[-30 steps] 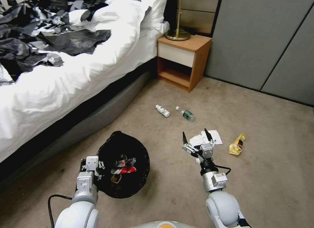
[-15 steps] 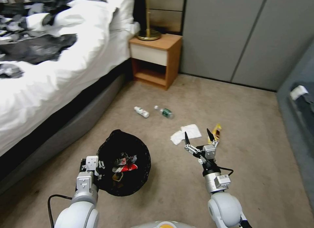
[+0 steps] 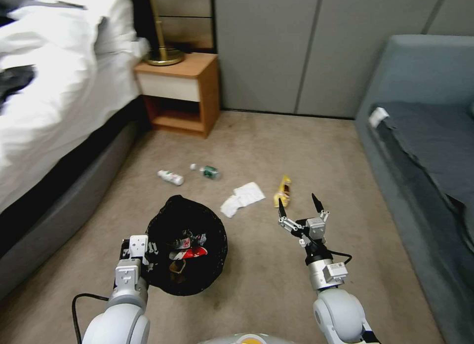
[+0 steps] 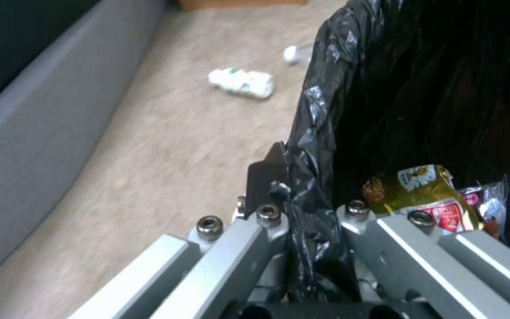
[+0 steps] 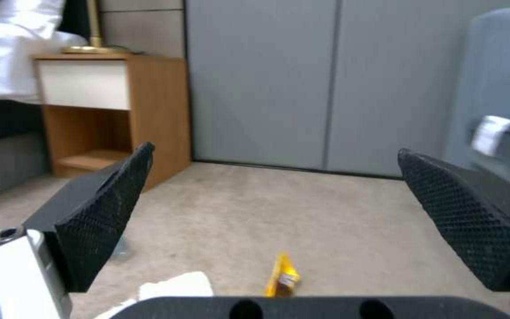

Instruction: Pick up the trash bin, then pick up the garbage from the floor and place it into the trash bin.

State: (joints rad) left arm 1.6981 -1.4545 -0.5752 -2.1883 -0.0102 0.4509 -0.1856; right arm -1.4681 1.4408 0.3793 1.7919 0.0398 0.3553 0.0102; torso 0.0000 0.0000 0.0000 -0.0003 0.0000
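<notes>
Your left gripper [image 4: 302, 212] pinches the trash bin [image 3: 186, 245] rim for carrying; right gripper [image 3: 297, 208] jaws spread, lined up on the yellow wrapper [image 3: 283, 191] at frame centre.

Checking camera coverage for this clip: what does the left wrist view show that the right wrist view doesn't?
Left wrist view alone: the left gripper shut on the bag-lined rim of the trash bin, snack wrappers inside it, a white bottle on the carpet, and the bed base.

Right wrist view alone: the open right gripper, a yellow wrapper, white paper, the nightstand, the grey wall panels and the sofa.

Both share the carpet.
</notes>
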